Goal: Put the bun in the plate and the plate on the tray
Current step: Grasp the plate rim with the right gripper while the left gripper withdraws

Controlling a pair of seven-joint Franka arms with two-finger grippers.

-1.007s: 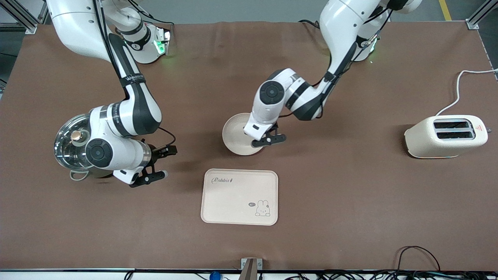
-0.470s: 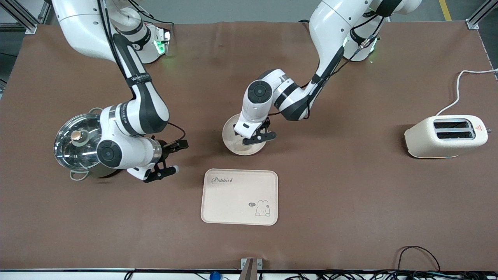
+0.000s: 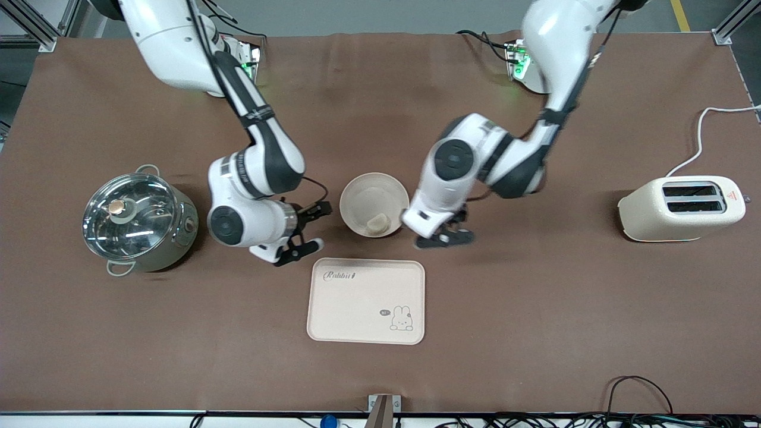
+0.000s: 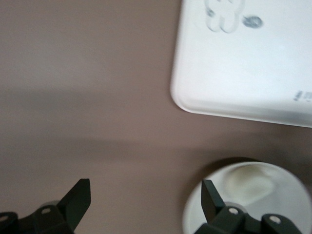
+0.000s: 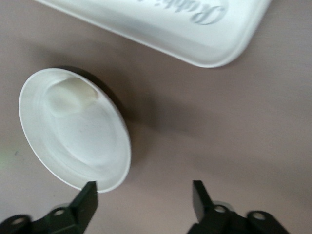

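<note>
- We see a table (image 3: 535,333) covered in brown matting.
- Plate (image 3: 361,196) sits mid-table, directly on the mat.
- Tray (image 3: 357,309) lies flat, nearer the front camera than the plate, just apart from it.
- Lidded steel pot (image 3: 138,218) stands toward the right arm's end.
- Cream toaster (image 3: 681,208) stands toward the left arm's end, its white cord (image 3: 701,134) trailing off the table edge.

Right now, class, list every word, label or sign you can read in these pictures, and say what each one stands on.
"Rabbit": script lettering on the tray, at its corner nearest the plate.
Small speech bubble beside the tray's rabbit drawing: too small to read.
Red warning triangle on the toaster: a sign, no readable text.
Lettering on the right arm's dark band: too small to read.
</note>
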